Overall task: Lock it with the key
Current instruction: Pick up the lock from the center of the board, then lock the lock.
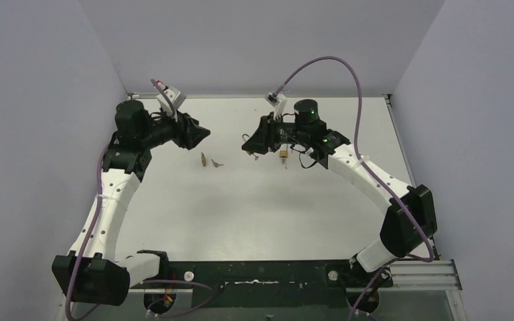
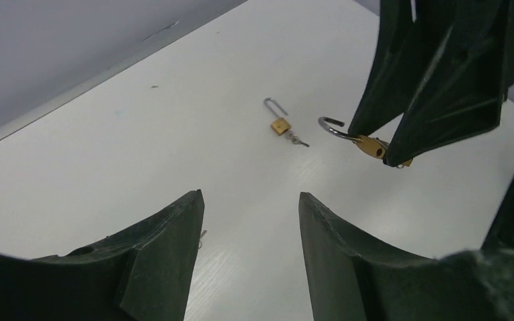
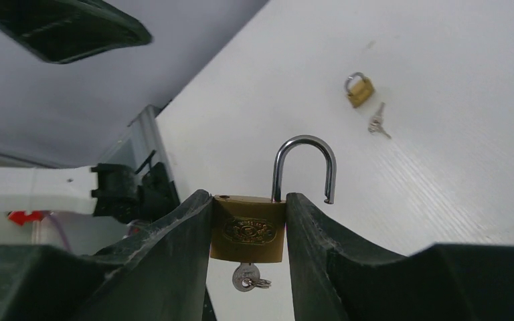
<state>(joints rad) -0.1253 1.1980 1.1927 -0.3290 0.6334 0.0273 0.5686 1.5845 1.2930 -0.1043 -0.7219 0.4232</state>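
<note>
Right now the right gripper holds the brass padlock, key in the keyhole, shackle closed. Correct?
Not quite. The right gripper does hold the brass padlock with the key in its keyhole, but the shackle is open: its free end hangs clear of the body, as the right wrist view shows.

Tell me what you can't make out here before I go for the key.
Right wrist: the key in the held padlock shows only its head; the fingers cover the body's sides.
Top external: the right gripper largely hides that padlock.
Top external: brass item under the right arm, too small to identify.
Left wrist: loose padlock, too small to tell whether its shackle is latched.
</note>
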